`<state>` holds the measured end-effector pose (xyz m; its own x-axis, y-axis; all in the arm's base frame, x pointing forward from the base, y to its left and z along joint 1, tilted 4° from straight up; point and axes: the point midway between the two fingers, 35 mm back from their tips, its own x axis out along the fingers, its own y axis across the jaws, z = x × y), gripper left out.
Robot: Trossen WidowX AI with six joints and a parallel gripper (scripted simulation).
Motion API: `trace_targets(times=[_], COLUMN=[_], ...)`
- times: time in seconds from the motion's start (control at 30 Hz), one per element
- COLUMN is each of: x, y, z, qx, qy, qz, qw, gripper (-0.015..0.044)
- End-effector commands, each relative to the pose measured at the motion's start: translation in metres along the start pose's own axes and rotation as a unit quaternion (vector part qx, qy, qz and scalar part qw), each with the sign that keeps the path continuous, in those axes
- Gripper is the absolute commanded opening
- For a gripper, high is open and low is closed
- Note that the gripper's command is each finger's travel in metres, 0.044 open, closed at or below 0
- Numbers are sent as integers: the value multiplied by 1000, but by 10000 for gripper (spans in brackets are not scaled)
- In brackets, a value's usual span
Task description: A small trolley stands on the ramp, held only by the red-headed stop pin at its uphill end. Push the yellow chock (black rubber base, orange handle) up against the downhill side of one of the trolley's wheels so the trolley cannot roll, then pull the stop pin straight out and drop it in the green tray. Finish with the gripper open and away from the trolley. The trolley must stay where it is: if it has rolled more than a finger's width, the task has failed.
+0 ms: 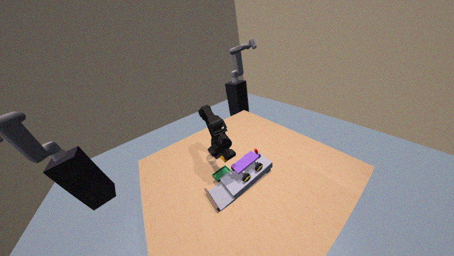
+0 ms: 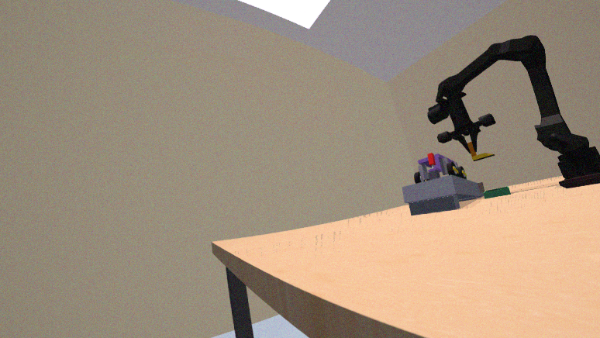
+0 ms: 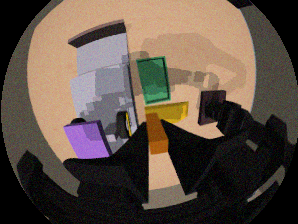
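My gripper (image 2: 471, 147) (image 3: 156, 123) is shut on the orange handle of the yellow chock (image 1: 223, 158) (image 2: 482, 156) (image 3: 175, 112). The chock hangs in the air, above the table and beside the ramp. The purple trolley (image 1: 245, 162) (image 3: 87, 140) stands on the grey ramp (image 1: 235, 188) (image 2: 429, 191) (image 3: 90, 50). The red-headed stop pin (image 1: 256, 151) (image 2: 430, 159) is upright at the trolley's uphill end; it is not visible in the wrist view. The green tray (image 1: 221, 174) (image 2: 497, 192) (image 3: 153, 80) lies beside the ramp and looks empty.
A raised lip (image 1: 212, 200) (image 3: 100, 33) closes the ramp's low end. My arm's base (image 2: 581, 180) (image 3: 210, 107) stands on the table, on the tray's side of the ramp. Two grey arms on black pedestals (image 1: 79, 178) (image 1: 236, 97) stand off the table.
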<state>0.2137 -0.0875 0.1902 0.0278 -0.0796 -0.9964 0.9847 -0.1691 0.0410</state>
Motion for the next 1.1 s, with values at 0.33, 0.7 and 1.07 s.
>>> trace_targets(times=[0.33,0.7,1.07], x=[1,0,0], y=[13,20,20], z=[53,77,78], qx=[-1,38,230], qy=[-2,0,13], qz=[6,5,-2], qw=[1000,999,973], gripper=[0,0,0])
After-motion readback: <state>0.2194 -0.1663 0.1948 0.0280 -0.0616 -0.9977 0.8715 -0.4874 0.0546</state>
